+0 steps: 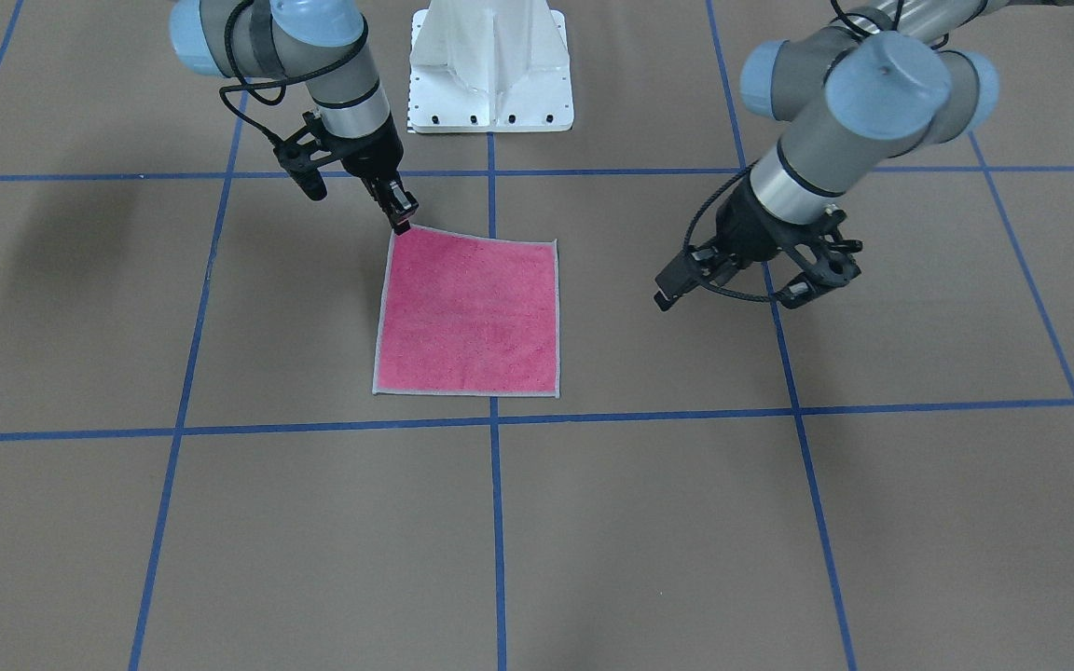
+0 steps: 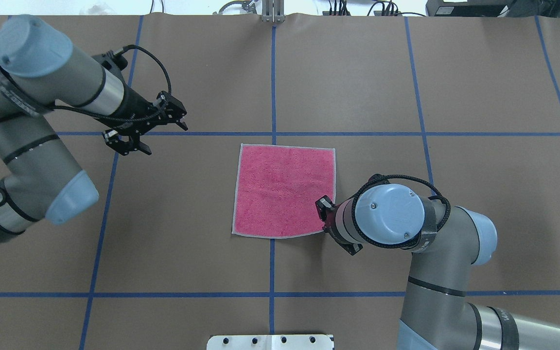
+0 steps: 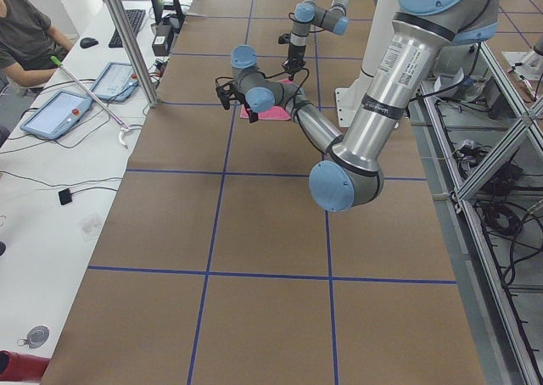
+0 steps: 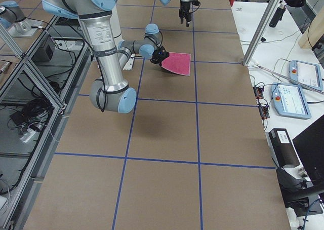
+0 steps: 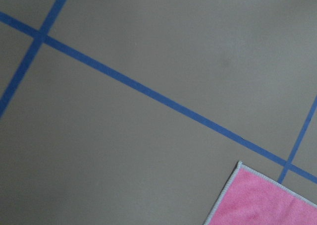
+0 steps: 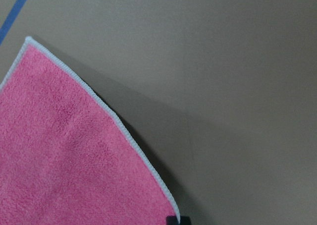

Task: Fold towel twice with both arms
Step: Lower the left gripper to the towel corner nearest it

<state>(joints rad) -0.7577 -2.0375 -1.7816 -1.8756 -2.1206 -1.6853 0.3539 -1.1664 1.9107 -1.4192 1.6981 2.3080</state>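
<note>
**A:** In the front view the right claw (image 1: 401,218) is clamped on one corner of the towel (image 1: 472,312). The towel lies pink side up on the desk (image 1: 686,522). The left claw (image 1: 728,296) hangs empty with jaws spread, well apart from the towel's opposite side. The base (image 1: 490,70) stands behind the right claw.

**B:** So the first fold looks barely begun. It would go best if the left claw took a corner that shares an edge with the gripped one. Both claws could then rise level and carry that edge across together.

**A:** From overhead, the towel (image 2: 285,189) spreads ahead of the right claw (image 2: 325,212). The corner nearest the left claw (image 2: 161,136) is the diagonal one, a poor partner for a square fold.

**B:** And the side views?

**A:** From the left, the left arm (image 3: 365,122) hides most of the towel. From the right, the right claw sits at the towel's (image 4: 178,64) corner. Neither view adds anything on the jaws.

**B:** The left wrist?

**A:** One pale-stitched corner (image 5: 239,163) lies flat, off to the side of where the left claw points, and tape (image 5: 148,91) runs past it.

**B:** The right wrist?

**A:** The stitched edge leading up to the right claw is raised, with shadow beneath it, and a fingertip (image 6: 177,220) shows at the corner. Beyond the towel from that claw only desk and tape show, so the carry looks unobstructed. The slack edge could sag if one claw lifts alone.
</note>
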